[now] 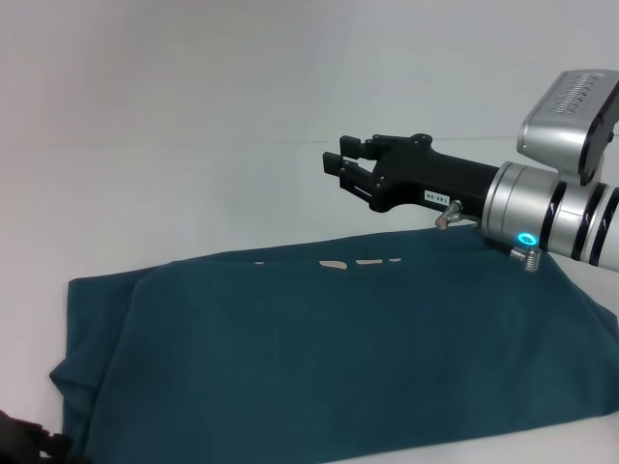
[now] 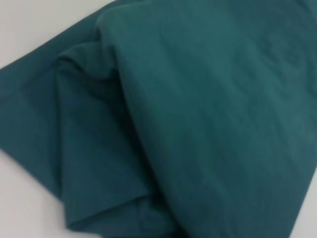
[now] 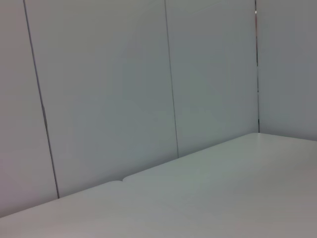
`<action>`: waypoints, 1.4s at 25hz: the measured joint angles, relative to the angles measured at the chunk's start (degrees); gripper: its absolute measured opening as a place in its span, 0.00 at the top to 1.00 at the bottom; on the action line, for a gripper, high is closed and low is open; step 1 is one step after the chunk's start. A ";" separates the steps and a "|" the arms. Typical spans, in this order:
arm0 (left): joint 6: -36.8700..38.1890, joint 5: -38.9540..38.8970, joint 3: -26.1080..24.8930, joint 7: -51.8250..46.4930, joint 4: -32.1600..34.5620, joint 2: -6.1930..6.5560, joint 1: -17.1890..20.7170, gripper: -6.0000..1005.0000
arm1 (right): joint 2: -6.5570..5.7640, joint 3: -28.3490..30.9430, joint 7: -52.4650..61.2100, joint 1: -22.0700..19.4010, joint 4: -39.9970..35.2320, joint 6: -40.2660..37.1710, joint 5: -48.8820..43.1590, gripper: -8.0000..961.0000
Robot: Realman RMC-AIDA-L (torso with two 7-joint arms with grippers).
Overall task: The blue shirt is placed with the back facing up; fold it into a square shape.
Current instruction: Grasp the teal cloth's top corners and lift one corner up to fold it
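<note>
Right, the right gripper (image 1: 338,161) hovers above the blue shirt (image 1: 338,358), jaws slightly parted, holding nothing. The left gripper (image 1: 24,443) sits low at the corner; can't tell its jaws. Next fold wants both edges lifted evenly.

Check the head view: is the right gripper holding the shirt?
No. The right gripper hangs above and behind the shirt, with nothing between its fingers.

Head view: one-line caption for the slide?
Right gripper hangs empty above the far edge of the partly folded blue shirt on the white table.

White table (image 1: 193,145), panelled wall (image 3: 99,89)
</note>
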 joint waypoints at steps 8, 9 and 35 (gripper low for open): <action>-1.13 2.10 0.08 0.00 -0.55 0.11 -0.98 0.62 | -0.01 0.31 -0.10 0.15 0.12 1.10 0.09 0.65; -1.15 2.25 0.09 0.00 -0.68 0.11 -1.20 0.62 | -0.01 0.25 -0.11 0.25 0.12 1.36 0.09 0.65; 0.76 0.82 0.25 -2.15 4.40 0.21 -3.79 0.62 | -0.04 0.33 -0.64 0.45 0.09 2.85 0.11 0.65</action>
